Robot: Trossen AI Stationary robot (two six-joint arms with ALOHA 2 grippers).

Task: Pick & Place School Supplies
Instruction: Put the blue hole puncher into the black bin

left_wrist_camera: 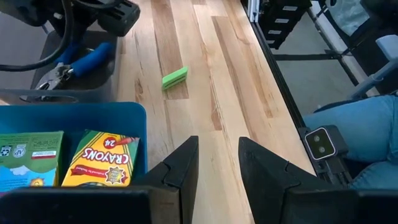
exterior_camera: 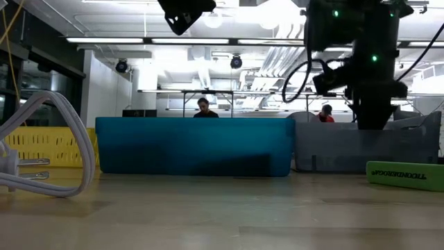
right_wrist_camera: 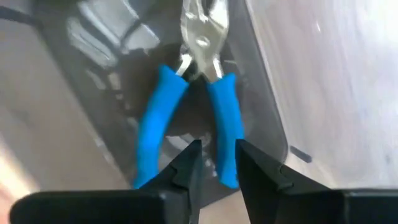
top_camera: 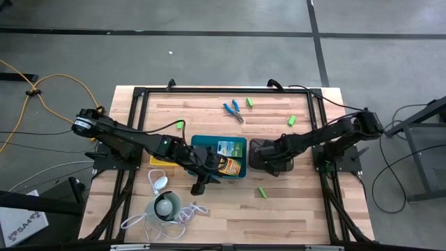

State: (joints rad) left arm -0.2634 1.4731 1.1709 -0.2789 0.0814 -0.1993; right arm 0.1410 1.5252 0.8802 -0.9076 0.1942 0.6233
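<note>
A blue-handled pliers-type tool (right_wrist_camera: pixel 186 99) lies flat on the floor of the dark grey tray (top_camera: pixel 259 148); it also shows in the left wrist view as the tool (left_wrist_camera: pixel 78 62). My right gripper (right_wrist_camera: pixel 217 163) hovers open just above its handles. A second blue-handled tool (top_camera: pixel 233 110) lies on the table toward the far edge. The crayon box (left_wrist_camera: pixel 102 158) and the green-and-white pack (left_wrist_camera: pixel 28 158) lie in the teal tray (top_camera: pixel 198 141). My left gripper (left_wrist_camera: pixel 217 165) is open above bare table at that tray's near edge. Lime-green blocks (top_camera: pixel 263 192), (top_camera: pixel 292 120), (top_camera: pixel 249 102) lie loose.
The yellow tray (top_camera: pixel 159 161) sits left of the teal one, half under my left arm. A white round gadget (top_camera: pixel 167 206) with its cord lies near the table's near-left corner. Another green block (top_camera: pixel 180 124) lies at the far left. People sit in the room beyond.
</note>
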